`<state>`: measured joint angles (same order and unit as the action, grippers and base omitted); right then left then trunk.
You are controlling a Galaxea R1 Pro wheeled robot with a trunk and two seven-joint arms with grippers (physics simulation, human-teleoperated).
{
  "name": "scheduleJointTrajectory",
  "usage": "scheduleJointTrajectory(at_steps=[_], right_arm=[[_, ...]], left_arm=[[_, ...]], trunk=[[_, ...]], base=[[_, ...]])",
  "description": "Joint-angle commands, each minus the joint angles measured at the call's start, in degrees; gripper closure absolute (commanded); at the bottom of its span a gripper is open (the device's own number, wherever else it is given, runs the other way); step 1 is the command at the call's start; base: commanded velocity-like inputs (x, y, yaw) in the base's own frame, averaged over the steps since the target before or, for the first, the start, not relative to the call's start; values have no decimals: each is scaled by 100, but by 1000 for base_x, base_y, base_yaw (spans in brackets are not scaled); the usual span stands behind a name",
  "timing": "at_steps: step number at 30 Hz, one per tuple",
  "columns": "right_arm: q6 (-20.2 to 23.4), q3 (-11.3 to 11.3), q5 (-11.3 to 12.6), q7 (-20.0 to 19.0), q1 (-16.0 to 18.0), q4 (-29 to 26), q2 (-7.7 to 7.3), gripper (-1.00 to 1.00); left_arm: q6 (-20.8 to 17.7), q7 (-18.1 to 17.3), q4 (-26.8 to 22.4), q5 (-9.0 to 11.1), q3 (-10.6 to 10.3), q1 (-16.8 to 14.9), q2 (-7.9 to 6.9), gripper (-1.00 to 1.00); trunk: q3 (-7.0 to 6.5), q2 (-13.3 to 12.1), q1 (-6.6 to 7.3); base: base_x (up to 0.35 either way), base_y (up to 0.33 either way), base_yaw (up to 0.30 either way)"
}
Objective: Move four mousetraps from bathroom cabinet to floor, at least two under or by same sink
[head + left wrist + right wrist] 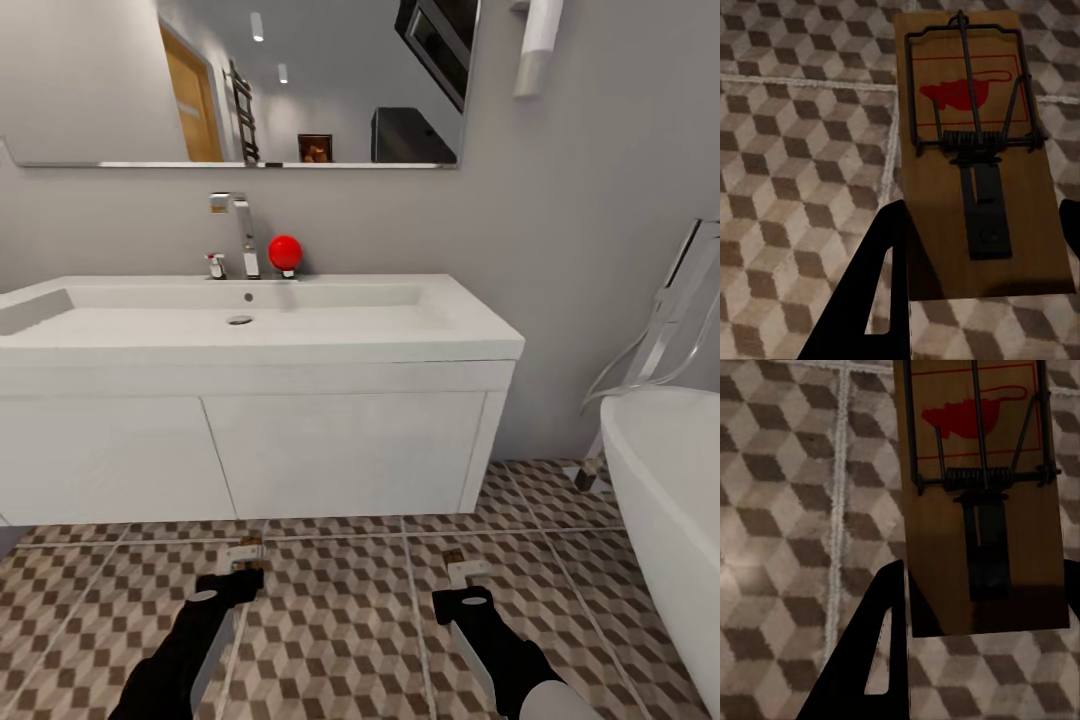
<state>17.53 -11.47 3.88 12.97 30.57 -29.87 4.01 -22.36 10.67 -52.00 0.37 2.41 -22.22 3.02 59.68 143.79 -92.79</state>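
Both arms low over the bathroom floor (340, 620) w/ the sink (250, 330) ahead; left end effector (243, 562) pinching a mousetrap (979, 150), right end effector (462, 580) pinching another mousetrap (979, 495).

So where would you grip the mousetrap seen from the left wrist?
By the bare end of the mousetrap, across the board's two long edges, coming from behind its plain end. The spring and wire bar sit at the far half, so the left hand, whose fingers flank that end, stays off them.
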Motion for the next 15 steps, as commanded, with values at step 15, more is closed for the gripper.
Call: scheduleJointTrajectory(at_steps=[15], right_arm=[[75, -40, 59, 37, 4, 8, -21, 100]], left_arm=[[-232, 47, -27, -2, 56, -2, 19, 100]], trunk=[[5, 2, 1]], base=[[153, 11, 0]])
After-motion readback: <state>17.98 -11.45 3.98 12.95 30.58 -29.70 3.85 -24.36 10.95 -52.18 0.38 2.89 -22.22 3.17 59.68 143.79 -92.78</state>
